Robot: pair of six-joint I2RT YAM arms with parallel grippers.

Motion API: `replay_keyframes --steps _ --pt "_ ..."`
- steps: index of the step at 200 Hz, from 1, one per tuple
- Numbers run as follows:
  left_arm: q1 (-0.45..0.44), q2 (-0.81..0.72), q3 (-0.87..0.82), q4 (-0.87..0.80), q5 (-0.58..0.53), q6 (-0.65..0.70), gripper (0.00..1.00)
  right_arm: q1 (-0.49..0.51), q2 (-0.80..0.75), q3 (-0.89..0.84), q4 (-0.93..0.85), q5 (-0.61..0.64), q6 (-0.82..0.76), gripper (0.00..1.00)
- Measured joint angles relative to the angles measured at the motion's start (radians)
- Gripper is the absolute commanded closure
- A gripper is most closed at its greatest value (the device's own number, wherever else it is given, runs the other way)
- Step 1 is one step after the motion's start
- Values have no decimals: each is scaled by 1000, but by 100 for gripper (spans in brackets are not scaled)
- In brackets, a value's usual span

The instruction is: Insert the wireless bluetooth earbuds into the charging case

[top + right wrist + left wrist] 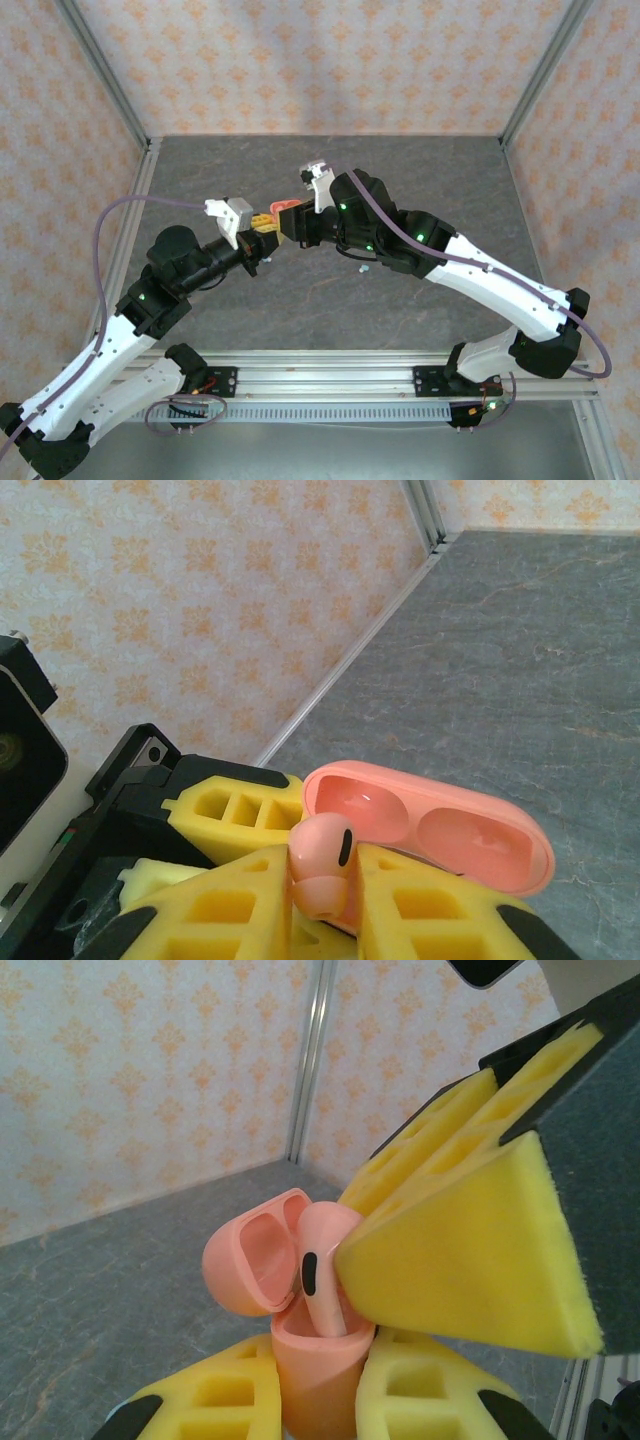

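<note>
Grey tabletop: the left gripper clamps an open pink charging case. Jaws of the right gripper sit narrowly around a pink earbud standing in it; grip unclear.

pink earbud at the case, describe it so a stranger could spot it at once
Over the grey table, the left gripper clamps an open salmon-pink case. In its mouth, between the yellow fingers of the right gripper, stands the pink earbud: a small rounded bulb with a black oval, unlike the hollow lid beside it.
</note>
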Motion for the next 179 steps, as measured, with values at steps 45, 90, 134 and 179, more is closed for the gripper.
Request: replay_keyframes --steps 45,90,134,179 --pt "0 0 0 -2 0 0 100 0 0 0 0 -4 -7 74" --pt "0 0 0 -2 -3 0 100 0 0 0 0 -11 -15 73" --pt "0 0 0 -3 -3 0 100 0 0 0 0 -18 -26 69" --pt "0 0 0 -5 -3 0 100 0 -3 1 -8 -19 -29 66"
